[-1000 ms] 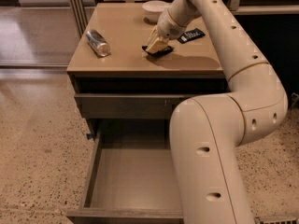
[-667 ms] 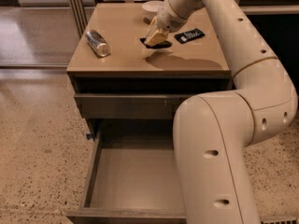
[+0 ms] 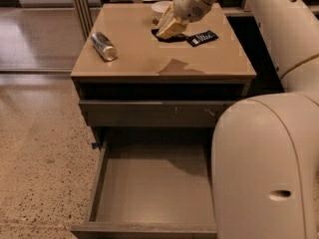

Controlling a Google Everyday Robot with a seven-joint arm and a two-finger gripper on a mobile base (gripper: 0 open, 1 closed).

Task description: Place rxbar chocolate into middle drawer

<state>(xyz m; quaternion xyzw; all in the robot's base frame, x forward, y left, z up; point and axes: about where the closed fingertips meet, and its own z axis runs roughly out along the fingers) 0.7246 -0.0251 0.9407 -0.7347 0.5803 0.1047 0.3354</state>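
Observation:
My gripper (image 3: 170,29) hangs over the back of the cabinet top (image 3: 144,59), a little above it, with its shadow on the wood in front. Its fingers are shut on the rxbar chocolate (image 3: 161,35), a small crinkled black wrapper that pokes out below and to the left of them. The middle drawer (image 3: 152,193) is pulled out wide open at the bottom of the view. Its flat floor is bare. My arm's big white link hides its right part.
A flat black wrapper with white print (image 3: 202,37) lies just right of the gripper. A white bowl (image 3: 160,6) stands behind it. A silver can (image 3: 103,46) lies on its side at the left. A shut drawer front with pale scratches (image 3: 149,113) is above the open drawer.
The gripper has moved up and toward the back of the cabinet top, taking the black rxbar with it. The can, the bowl and the other wrapper have not moved.

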